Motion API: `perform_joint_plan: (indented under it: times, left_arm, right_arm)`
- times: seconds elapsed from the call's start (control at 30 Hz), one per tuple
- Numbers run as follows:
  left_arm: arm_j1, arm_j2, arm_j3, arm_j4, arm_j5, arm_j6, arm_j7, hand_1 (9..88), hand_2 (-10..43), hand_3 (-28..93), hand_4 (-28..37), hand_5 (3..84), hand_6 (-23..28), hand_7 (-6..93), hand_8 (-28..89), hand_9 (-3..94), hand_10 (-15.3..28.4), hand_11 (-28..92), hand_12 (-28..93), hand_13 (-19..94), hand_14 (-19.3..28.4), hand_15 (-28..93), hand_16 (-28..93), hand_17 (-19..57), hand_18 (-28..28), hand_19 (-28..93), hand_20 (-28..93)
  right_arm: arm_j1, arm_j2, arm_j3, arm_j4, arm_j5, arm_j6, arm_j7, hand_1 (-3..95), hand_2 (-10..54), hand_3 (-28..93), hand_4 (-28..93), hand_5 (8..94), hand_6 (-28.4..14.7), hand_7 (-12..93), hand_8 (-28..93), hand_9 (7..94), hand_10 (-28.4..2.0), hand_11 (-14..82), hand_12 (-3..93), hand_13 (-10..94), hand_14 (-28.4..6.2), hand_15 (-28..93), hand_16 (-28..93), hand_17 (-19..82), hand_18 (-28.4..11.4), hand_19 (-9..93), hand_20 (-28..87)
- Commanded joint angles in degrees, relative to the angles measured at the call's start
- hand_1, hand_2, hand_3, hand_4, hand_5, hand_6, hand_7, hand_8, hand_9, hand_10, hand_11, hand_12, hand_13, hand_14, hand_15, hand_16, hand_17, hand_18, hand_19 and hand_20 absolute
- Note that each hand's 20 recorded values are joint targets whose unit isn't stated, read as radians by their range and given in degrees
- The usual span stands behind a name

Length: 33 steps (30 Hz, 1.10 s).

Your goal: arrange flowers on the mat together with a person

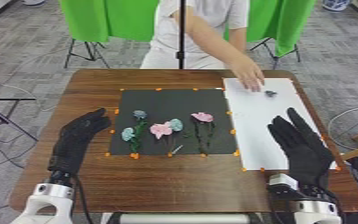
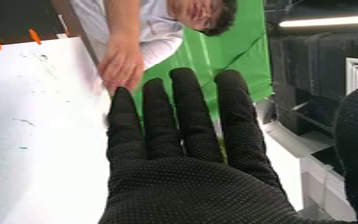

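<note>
Flowers (image 1: 161, 129) lie on the black mat (image 1: 162, 102), stems toward the robot, beside the white sheet (image 1: 249, 120). Left hand (image 1: 76, 136) relaxed; right hand (image 1: 306, 154), wide open, nearer the sheet's small piece, likely a bloom (image 1: 270, 93), ahead and slightly left; a person's hand (image 1: 246, 72) just beside it.

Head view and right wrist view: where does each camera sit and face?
Head view: on the robot's head, facing forward and down over the dark mat; shows the left hand, right hand and person's hand.
Right wrist view: on the right arm's wrist, facing along the right hand's fingers toward the person and green cloth.
Both: white sheet, right hand, person's hand.
</note>
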Motion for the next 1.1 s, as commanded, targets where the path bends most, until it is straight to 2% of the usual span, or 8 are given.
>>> perform_joint_plan:
  times: [0.03,0.17,0.3,0.5,0.63,0.8,0.97,1.1]
  left_arm:
    - [0.68,-0.09,-0.53,0.31,-0.20,-0.70,-0.07,29.9,-1.5,65,-15.2,49.9,0.9,15.2,-7,46.1,12.6,18,15,35,17.3,17,5,4.1,13.9,9,21]
    - [0.93,-0.24,-0.55,0.37,-0.69,-0.73,0.02,29.9,-1.5,65,-15.1,49.9,0.7,15.4,-7,46.0,12.5,18,15,35,17.3,17,5,4.1,13.9,9,21]
    - [0.08,0.13,-0.66,0.83,-0.26,-2.61,-0.36,29.7,-1.6,65,-15.1,49.9,0.7,15.4,-7,45.9,12.5,18,15,35,17.3,17,5,4.0,14.0,9,21]
    - [0.45,0.04,-0.82,0.74,-0.88,-1.73,0.18,29.7,-1.6,65,-15.1,49.9,0.6,15.3,-7,45.9,12.5,18,15,35,17.2,17,5,4.0,14.1,9,21]
    - [0.01,0.34,-0.71,0.89,-0.73,-2.24,0.16,29.7,-1.7,65,-15.1,49.8,0.7,15.4,-7,45.9,12.6,18,15,35,17.2,17,6,3.9,14.1,9,21]
    - [0.60,0.28,-0.98,0.71,-1.12,-1.66,0.43,29.7,-1.6,65,-15.1,49.8,0.6,15.2,-7,46.0,12.6,18,15,35,17.2,17,6,3.9,14.1,9,21]
    - [-0.96,0.70,-0.56,1.37,-0.88,-2.54,0.13,29.7,-1.6,65,-15.0,49.8,0.7,15.3,-7,45.9,12.6,18,15,35,17.2,17,6,3.9,14.1,9,21]
    - [-0.38,0.57,-0.85,1.17,-1.00,-2.41,0.16,29.6,-1.6,65,-15.0,49.8,0.5,15.4,-7,45.9,12.5,18,15,35,17.2,17,6,3.9,14.2,9,21]
  right_arm:
    - [-0.84,0.93,-0.07,-0.11,-0.65,0.32,-0.53,4.3,3.3,81,-20,39.6,0.0,9,-9,42.9,-14.7,4.6,9.9,30,-11.7,10,8,20,-11.8,1,27]
    - [-1.23,0.74,-0.09,-0.18,-0.33,1.44,-0.85,3.7,3.6,81,-20,39.7,0.0,9,-9,42.9,-14.7,4.6,9.9,30,-11.7,10,8,20,-11.9,1,27]
    - [-1.25,0.97,-0.07,-0.11,-0.35,1.61,-0.97,3.0,4.5,81,-21,39.9,0.0,9,-9,43.4,-14.9,4.7,9.9,31,-11.4,10,8,20,-11.8,1,27]
    - [-1.00,0.84,-0.27,0.12,-0.63,1.45,-0.93,2.7,4.5,81,-21,40.0,0.0,9,-9,43.6,-14.8,4.8,10.0,31,-11.3,10,7,20,-11.8,1,27]
    - [-0.82,0.90,-0.35,0.28,-0.80,1.02,-0.76,2.7,4.3,81,-21,40.0,0.0,9,-9,43.7,-14.8,4.8,10.0,31,-11.4,10,7,20,-11.7,1,27]
    - [-0.72,0.94,-0.21,0.50,-1.10,0.77,-0.73,3.1,3.8,81,-21,40.1,-0.1,9,-9,43.7,-14.9,4.8,10.1,31,-11.5,10,7,20,-11.7,1,27]
    - [-0.40,1.20,-0.22,0.69,-1.23,0.95,-0.78,3.5,3.5,81,-20,40.4,-0.1,9,-9,43.8,-14.8,4.8,10.1,31,-11.4,10,7,20,-11.7,1,27]
    - [-0.29,1.24,-0.21,0.79,-1.67,0.61,-0.62,3.7,3.2,81,-20,40.4,-0.1,9,-9,44.0,-14.8,4.9,10.2,31,-11.6,11,7,20,-11.7,1,27]
